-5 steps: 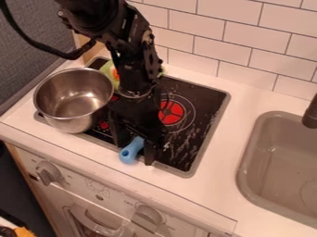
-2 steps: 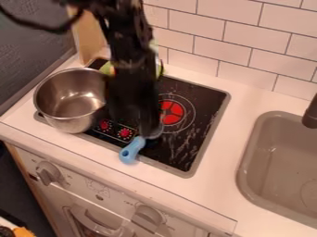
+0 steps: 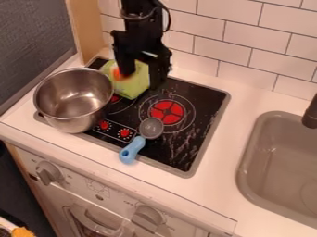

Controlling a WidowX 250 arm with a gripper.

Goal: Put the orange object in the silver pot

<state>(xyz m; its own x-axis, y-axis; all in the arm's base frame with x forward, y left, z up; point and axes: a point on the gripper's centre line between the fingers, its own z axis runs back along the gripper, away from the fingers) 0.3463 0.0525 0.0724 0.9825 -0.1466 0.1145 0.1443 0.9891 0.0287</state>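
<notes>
Sitting upright to the left of both fingers, the silver pot (image 3: 75,124) gives us a wide, open mouth to aim for. Next across, the orange object (image 3: 117,74) shows beside the finger nearer the pot, which hides part of it; whether they touch, we can't tell. It seems to rest on the green item (image 3: 136,87), which spreads between and below the fingers. We'd guess the orange object is light and fairly firm, perhaps a smooth toy that could roll or slip, and not fragile. We'd take it around its middle with a modest squeeze, keeping clear of the green item's edge, which looks light enough to drag along. The gripper (image 3: 142,77) has its fingers apart; we probably need them shifted toward the pot so they straddle the orange. Below the fingers lies the blue-handled spoon (image 3: 132,149), well out of our way.
</notes>
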